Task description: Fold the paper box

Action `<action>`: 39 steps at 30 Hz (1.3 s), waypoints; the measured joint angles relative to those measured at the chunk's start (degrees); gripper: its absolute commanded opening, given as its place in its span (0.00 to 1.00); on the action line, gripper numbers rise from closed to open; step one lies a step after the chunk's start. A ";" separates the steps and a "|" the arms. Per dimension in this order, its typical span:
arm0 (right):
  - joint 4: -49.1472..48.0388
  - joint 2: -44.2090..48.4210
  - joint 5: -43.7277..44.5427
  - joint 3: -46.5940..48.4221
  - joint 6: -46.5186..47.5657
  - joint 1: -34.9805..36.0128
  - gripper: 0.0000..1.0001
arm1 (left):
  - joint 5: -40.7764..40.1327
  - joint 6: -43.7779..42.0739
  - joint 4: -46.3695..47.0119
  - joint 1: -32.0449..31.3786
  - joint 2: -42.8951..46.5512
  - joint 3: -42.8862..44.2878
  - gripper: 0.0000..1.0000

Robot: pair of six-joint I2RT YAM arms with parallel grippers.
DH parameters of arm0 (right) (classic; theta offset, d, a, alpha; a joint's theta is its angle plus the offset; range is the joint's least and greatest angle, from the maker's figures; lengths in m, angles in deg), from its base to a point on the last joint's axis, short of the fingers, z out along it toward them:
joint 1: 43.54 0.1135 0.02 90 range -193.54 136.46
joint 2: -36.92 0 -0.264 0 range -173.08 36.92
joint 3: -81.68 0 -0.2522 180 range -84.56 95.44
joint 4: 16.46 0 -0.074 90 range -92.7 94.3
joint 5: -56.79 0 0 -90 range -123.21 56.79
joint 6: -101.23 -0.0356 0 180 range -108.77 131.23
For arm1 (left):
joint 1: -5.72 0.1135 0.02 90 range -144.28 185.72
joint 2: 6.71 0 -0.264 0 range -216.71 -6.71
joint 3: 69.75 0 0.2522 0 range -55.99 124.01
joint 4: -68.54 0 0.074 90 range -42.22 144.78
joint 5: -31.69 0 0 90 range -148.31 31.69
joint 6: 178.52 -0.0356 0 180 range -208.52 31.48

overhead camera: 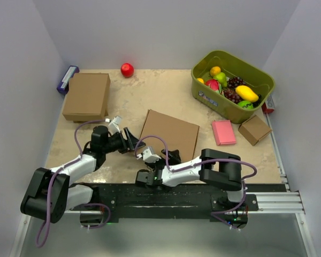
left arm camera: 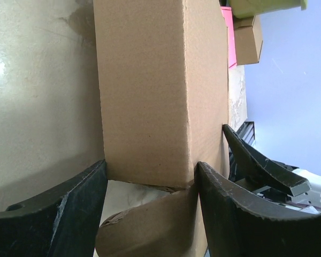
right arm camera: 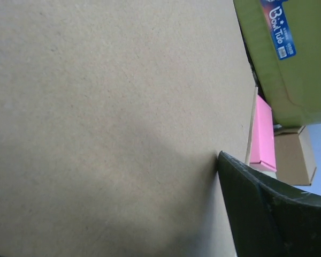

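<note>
While matte corrugated paper box (overhead camera: pixel 170 133) lies rectangular | left gripper (left arm camera: pixel 150 168) clamps its end | right gripper (overhead camera: pixel 168 156): cannot tell.

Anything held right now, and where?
Left gripper: jaws appear clamped across the paper box at its left edge. Right gripper sits at its near edge; grip unclear.

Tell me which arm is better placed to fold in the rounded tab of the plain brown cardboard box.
Left, probably. The left gripper flanks the end of the plain brown cardboard box, with the rounded tab between its fingers. The right gripper faces only a flat panel of it.
</note>
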 measured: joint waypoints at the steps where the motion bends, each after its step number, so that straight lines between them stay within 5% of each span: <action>1: -0.87 -0.22 0.09 0.00 1.42 -0.22 0.70 | -0.09 -0.17 -0.13 0.07 0.13 -0.02 0.33; 5: -2.58 -1.16 0.85 0.02 5.60 -0.46 0.58 | -0.11 -0.81 -0.15 0.15 0.26 0.00 0.44; 9: -2.58 -1.07 1.36 0.02 8.68 -0.22 0.46 | -0.04 -1.46 -0.09 0.35 0.46 -0.02 0.82; 14: -4.33 2.03 -0.83 -0.57 12.98 -0.31 0.38 | -0.15 -2.32 -1.22 1.09 2.99 0.00 0.99; 32: -5.81 10.56 -21.05 -0.68 22.62 -3.58 0.28 | -20.26 -18.62 -26.10 5.27 27.76 10.75 1.00; 39: -4.59 13.97 -27.74 -0.74 24.76 -6.05 0.27 | -21.11 -23.61 -33.44 5.27 35.63 10.75 0.96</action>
